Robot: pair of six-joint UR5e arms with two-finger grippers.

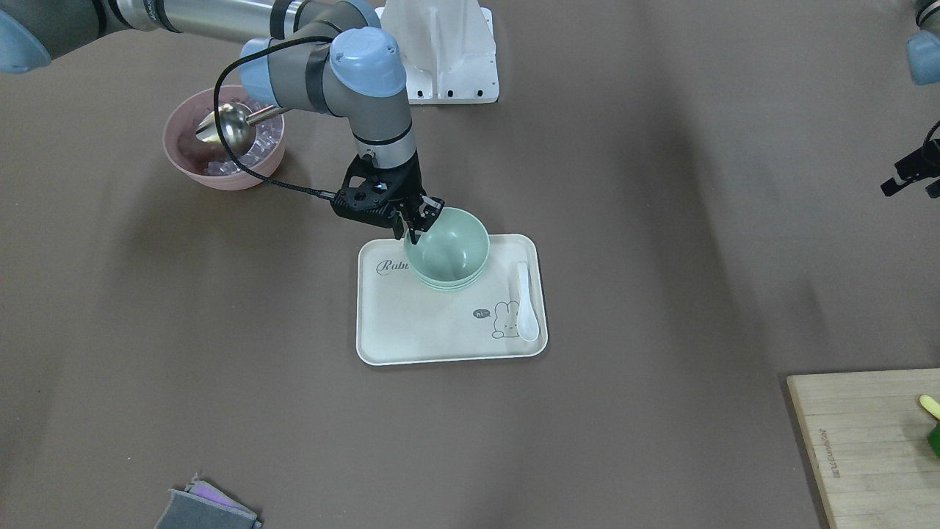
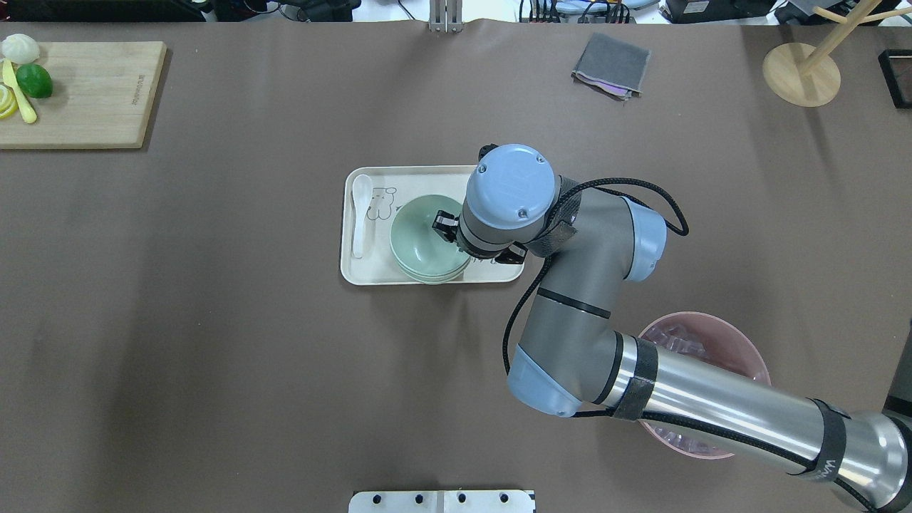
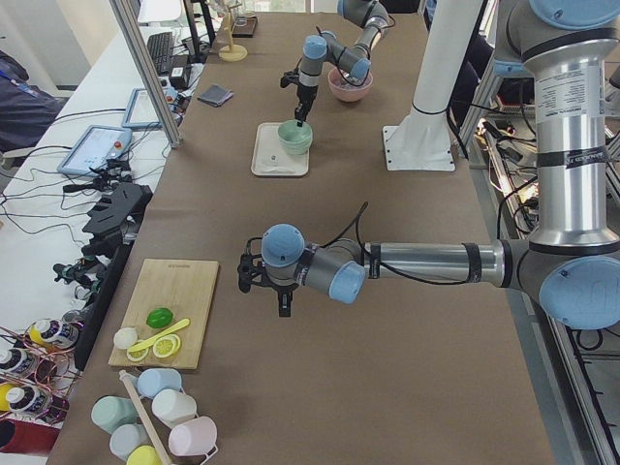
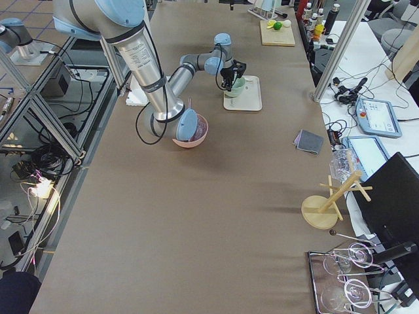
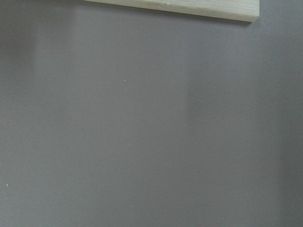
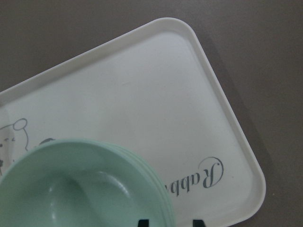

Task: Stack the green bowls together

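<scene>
Green bowls [image 1: 446, 250] are nested at the tray's [image 1: 440, 338] robot-side edge, the top rim straddled by the parted right gripper [image 1: 416, 228]; the left gripper is wide open.

Printed and engraved markings on the tabletop objects.

Cream tray [image 6: 142, 94]: grey script word [image 6: 211, 172] along one long edge, legible as "Rabb" in the right wrist view, its remaining letters covered by the stacked green bowls [image 6: 80, 189]; the same word [image 1: 391, 267] shows in the front-facing view, again cut off at the bowls; a small grey speech bubble [image 1: 481, 314] reading "hi~" stands just beside the rabbit drawing [image 1: 507, 319] near the tray's opposite long edge; wooden cutting board [image 1: 866, 441]: one line of small dark lettering [image 1: 832, 455] runs along a short edge, too small to read in any view; black strap [image 2: 826, 467] on the right arm: pale characters, not legible.
</scene>
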